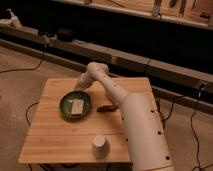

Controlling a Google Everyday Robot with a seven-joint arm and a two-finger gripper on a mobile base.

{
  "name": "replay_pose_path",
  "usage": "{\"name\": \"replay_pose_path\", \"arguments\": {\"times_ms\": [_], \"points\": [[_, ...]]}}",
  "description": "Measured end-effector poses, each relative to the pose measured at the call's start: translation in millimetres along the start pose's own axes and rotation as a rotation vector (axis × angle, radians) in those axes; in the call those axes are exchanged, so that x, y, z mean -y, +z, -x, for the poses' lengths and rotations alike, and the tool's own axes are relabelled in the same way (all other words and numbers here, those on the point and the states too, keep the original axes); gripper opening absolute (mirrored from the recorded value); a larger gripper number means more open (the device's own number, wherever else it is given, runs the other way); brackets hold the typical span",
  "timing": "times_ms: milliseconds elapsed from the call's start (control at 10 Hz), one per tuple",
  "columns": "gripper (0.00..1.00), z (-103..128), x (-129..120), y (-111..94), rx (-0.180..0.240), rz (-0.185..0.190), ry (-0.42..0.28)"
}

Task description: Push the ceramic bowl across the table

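Camera view shows my gripper (80,86) at the far rim of the ceramic bowl (75,105), on the side of it away from the white cup (99,144), with my arm reaching over the table (55,137) from the bowl's right. I cannot tell how my fingers stand, or whether they already touch the rim; they look right at it. The bowl sits left of the table's middle, a pale rectangular piece (77,106) inside, a small reddish object (107,108) just to its right. From my fingers the bowl lies toward the near edge, slightly left. So I judge the push should run from the far rim toward the near side, where bare boards lie ahead of it.
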Motion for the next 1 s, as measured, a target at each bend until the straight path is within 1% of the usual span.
{"name": "replay_pose_path", "arguments": {"times_ms": [300, 500, 800, 1000], "points": [[0.00, 15.9, 1.7, -5.1, 0.032, -0.009, -0.012], [0.00, 28.9, 11.4, -7.6, 0.056, -0.026, -0.038], [0.00, 64.7, 30.8, -8.1, 0.126, -0.059, -0.097], [0.00, 84.6, 31.4, -6.6, 0.166, -0.063, -0.115]]}}
